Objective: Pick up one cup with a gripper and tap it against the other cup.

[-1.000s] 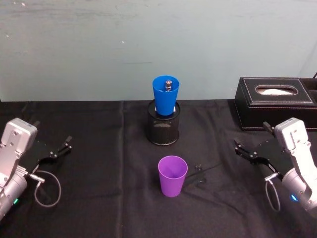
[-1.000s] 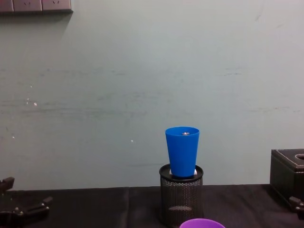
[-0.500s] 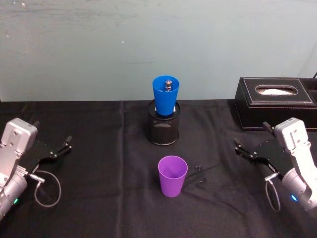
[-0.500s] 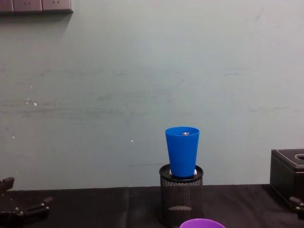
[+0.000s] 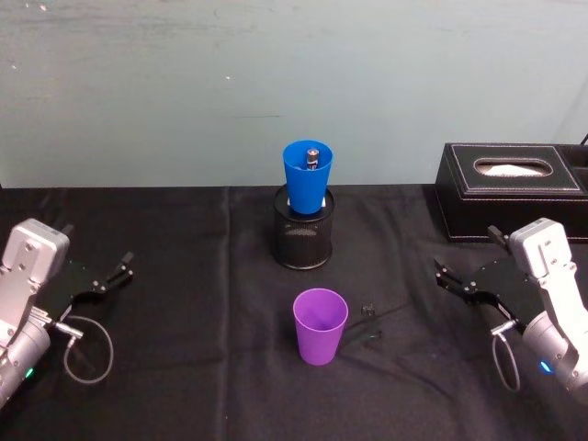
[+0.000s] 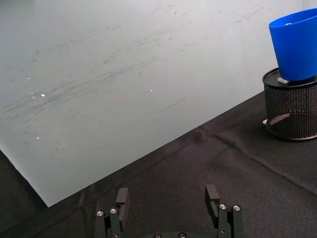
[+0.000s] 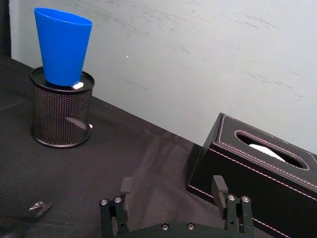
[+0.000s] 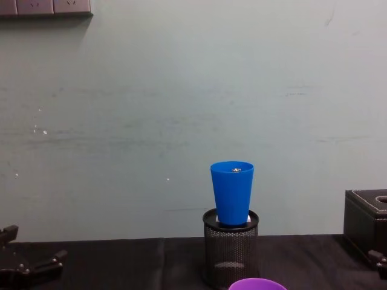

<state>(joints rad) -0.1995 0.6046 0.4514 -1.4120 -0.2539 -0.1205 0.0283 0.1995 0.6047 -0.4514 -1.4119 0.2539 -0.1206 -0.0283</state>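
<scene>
Black cloth tabletop [image 5: 184, 367], pale wall [image 5: 138, 92] behind. Purple cup [image 5: 321, 326] upright mid-table, well short of the blue cup [image 5: 308, 177] perched on an upturned mesh holder [image 5: 302, 241]. Right gripper [image 5: 441, 276] and left gripper [image 5: 127, 265] both spread open, empty, parked at the sides. Best bet: come in sideways, pinch mid-wall without squashing, lift clear, tap lightly to avoid tipping the holder. Can't make out the shiny bit [image 5: 312, 154] inside the blue one; purple cropped to its rim in chest view.
</scene>
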